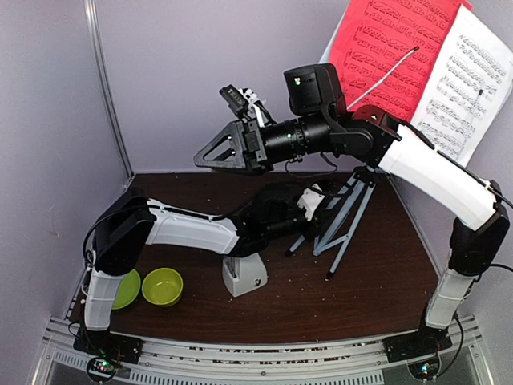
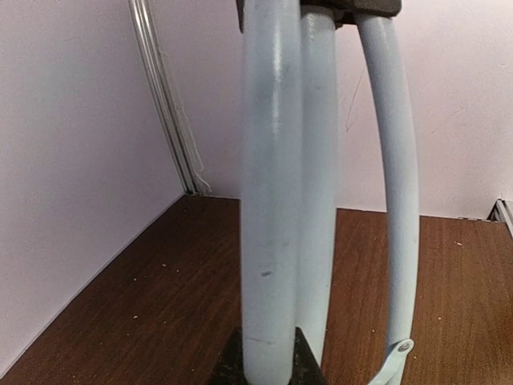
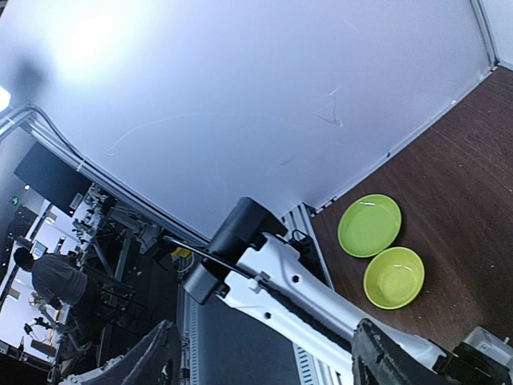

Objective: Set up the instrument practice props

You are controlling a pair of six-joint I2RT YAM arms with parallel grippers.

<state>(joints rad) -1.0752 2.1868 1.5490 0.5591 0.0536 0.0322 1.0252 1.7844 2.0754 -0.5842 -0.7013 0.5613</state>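
Observation:
The grey-white tripod music stand (image 1: 346,210) stands at the back right of the table. Its desk holds a red music sheet (image 1: 383,44) and a white music sheet (image 1: 463,80). My left gripper (image 1: 314,210) reaches to the tripod's legs. In the left wrist view the left gripper (image 2: 271,367) has a pale leg tube (image 2: 268,200) between its dark fingertips (image 2: 231,367), shut on it. The whitish pyramid metronome (image 1: 244,276) stands on the table below the left forearm. My right gripper (image 1: 210,154) is raised high, pointing left, open and empty (image 3: 268,369).
Two lime-green bowls (image 1: 163,286) (image 1: 126,289) sit at the front left by the left arm's base; they also show in the right wrist view (image 3: 369,224) (image 3: 393,277). Grey walls close the left, back and right. The right arm arches over the stand.

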